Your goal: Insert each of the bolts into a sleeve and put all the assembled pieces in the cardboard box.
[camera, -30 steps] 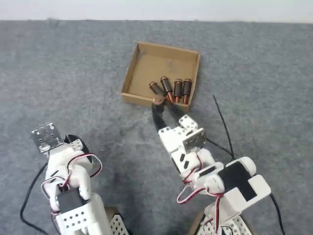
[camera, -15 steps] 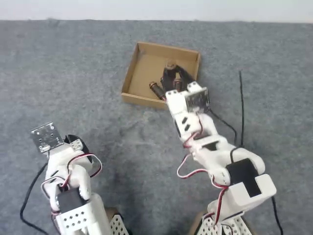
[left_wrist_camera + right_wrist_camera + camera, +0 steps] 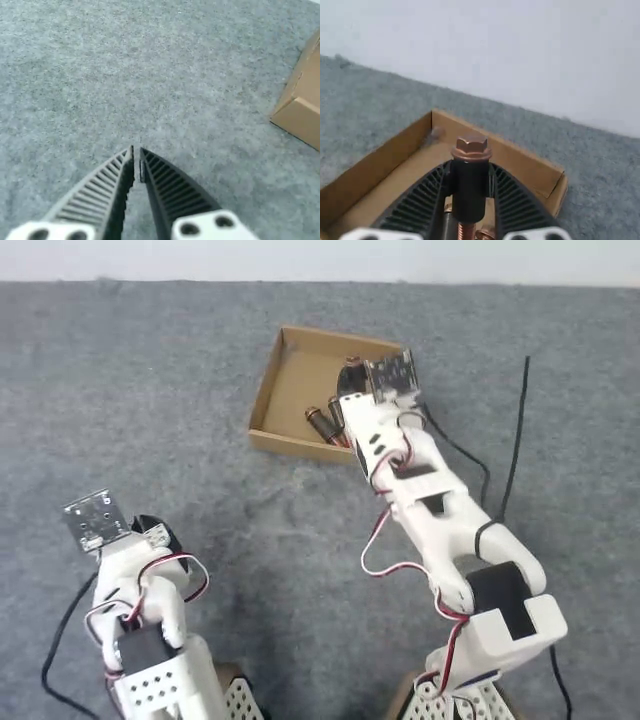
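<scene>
Pinching an assembled piece (image 3: 469,197) in the right gripper (image 3: 470,169), jaws spread just wide enough to clasp its black sleeve (image 3: 469,182), with the copper bolt head (image 3: 471,145) poking past the fingertips. Hanging over the cardboard box (image 3: 380,162), toward its far right corner. Lying along the box's near wall, other assembled pieces (image 3: 322,423), perhaps three or four, partly hidden by the right arm (image 3: 440,510). Pressing the left gripper (image 3: 136,152) jaws together on nothing, above grey carpet (image 3: 100,60) at the table's near left, well apart from the box.
</scene>
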